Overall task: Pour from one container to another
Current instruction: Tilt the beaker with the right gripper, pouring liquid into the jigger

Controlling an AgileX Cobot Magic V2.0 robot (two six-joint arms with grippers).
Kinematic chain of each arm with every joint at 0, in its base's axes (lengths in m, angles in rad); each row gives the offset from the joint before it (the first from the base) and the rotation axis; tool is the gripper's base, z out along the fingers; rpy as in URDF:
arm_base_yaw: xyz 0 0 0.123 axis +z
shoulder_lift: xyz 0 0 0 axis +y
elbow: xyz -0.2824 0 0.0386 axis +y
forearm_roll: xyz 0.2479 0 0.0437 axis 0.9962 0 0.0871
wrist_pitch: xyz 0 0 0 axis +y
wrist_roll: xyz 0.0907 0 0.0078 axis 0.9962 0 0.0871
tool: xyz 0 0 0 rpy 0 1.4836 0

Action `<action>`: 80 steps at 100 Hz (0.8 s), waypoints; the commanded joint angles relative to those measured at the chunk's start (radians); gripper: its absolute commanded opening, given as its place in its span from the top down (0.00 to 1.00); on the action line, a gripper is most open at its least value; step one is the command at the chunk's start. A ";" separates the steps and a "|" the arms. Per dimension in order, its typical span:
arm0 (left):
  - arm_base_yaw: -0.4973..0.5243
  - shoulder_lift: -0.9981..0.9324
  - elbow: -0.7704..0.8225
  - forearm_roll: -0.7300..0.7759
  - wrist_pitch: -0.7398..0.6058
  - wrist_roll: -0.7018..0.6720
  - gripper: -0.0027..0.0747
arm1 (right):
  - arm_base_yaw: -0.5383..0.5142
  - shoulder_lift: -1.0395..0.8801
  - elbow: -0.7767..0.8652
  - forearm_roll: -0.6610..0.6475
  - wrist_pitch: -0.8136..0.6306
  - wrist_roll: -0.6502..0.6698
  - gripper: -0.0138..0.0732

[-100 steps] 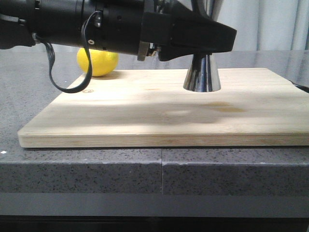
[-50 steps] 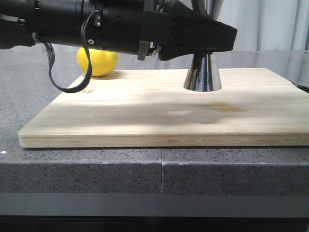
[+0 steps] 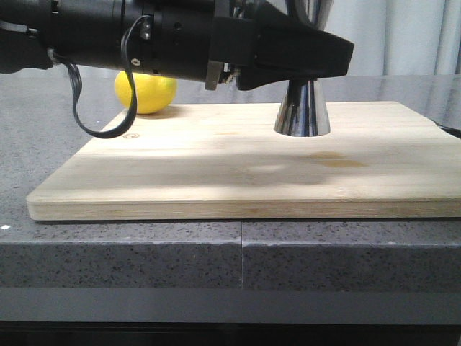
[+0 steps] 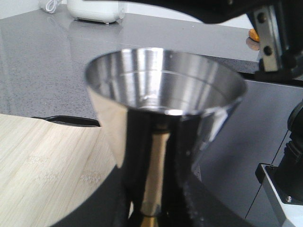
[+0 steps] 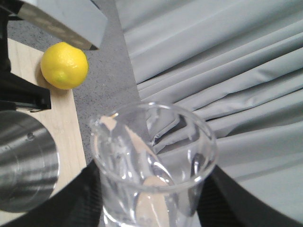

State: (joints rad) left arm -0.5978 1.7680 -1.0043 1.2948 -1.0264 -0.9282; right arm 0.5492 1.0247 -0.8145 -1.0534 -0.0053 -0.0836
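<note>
On grey stone counter point(image 3: 144, 252), wooden board point(image 3: 216, 180), lemon point(image 3: 146, 94), grey curtain point(image 5: 227, 71) behind.

I see the steel jigger point(image 3: 302, 108) held upright in my left gripper above the wooden board point(image 3: 216, 173), its flared base mirror-bright; my left wrist camera looks into its empty upper cup and shows a gold band at its narrow waist. The clear glass beaker point(image 5: 154, 161) is tipped, its rim just beside the jigger's mouth in my right wrist camera.
</note>
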 commanded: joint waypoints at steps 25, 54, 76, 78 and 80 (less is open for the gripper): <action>0.002 -0.054 -0.029 -0.044 -0.063 -0.012 0.99 | 0.003 -0.023 -0.040 -0.059 -0.051 -0.008 0.50; 0.002 -0.054 -0.029 -0.044 -0.063 -0.012 0.99 | 0.003 -0.023 -0.040 -0.089 -0.051 -0.008 0.50; 0.002 -0.054 -0.029 -0.044 -0.063 -0.012 0.99 | 0.003 -0.023 -0.040 -0.122 -0.045 -0.008 0.50; 0.002 -0.054 -0.029 -0.044 -0.063 -0.012 0.99 | 0.003 -0.023 -0.040 -0.124 -0.044 -0.008 0.50; 0.002 -0.054 -0.029 -0.044 -0.063 -0.012 0.99 | 0.003 -0.023 -0.040 -0.127 -0.041 -0.008 0.50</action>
State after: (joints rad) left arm -0.5978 1.7680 -1.0043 1.2948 -1.0264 -0.9297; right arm 0.5492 1.0247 -0.8145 -1.1608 -0.0170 -0.0836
